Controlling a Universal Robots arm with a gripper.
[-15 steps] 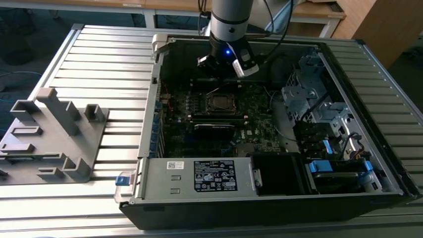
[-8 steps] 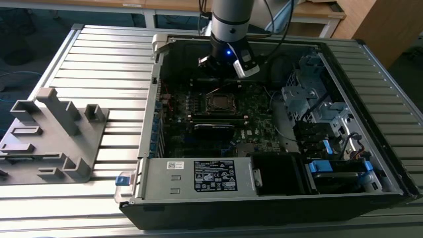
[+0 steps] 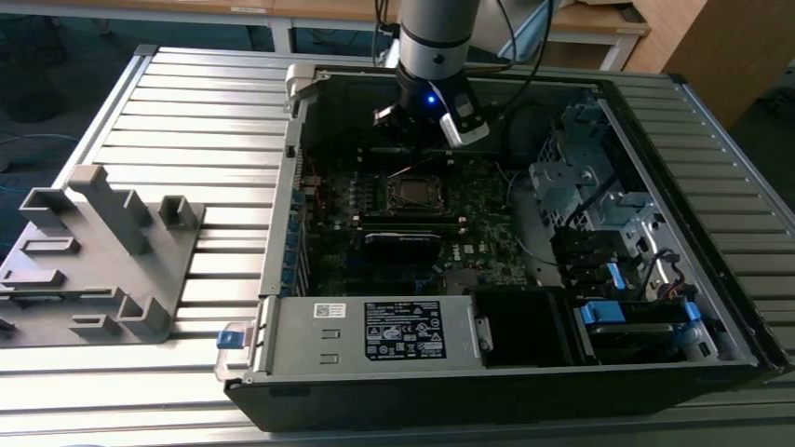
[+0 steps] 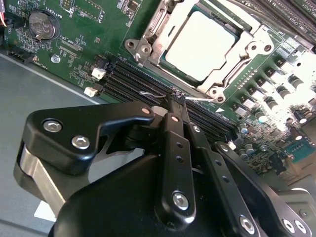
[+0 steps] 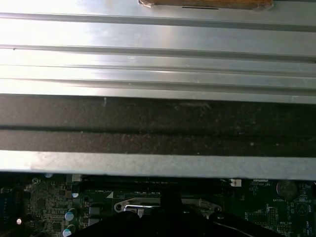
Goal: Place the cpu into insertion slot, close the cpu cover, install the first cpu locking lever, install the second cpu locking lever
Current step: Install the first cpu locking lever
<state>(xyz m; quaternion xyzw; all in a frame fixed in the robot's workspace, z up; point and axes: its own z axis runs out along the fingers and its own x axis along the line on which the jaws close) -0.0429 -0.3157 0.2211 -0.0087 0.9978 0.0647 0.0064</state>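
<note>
I see the cpu (image 4: 202, 42) seated in the insertion slot (image 4: 193, 9) mid-motherboard (image 4: 74, 49), cpu cover (image 4: 228, 66) down. My pincer (image 4: 174, 98), pressed together, meets the thin locking lever (image 4: 200, 99). It looks like stiff, springy wire, best gripped near its free end.

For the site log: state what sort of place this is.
Probably a robotics lab or workshop bench: an open computer case lies on a ribbed metal table, a robot arm reaches into it, wooden desks stand behind.
</note>
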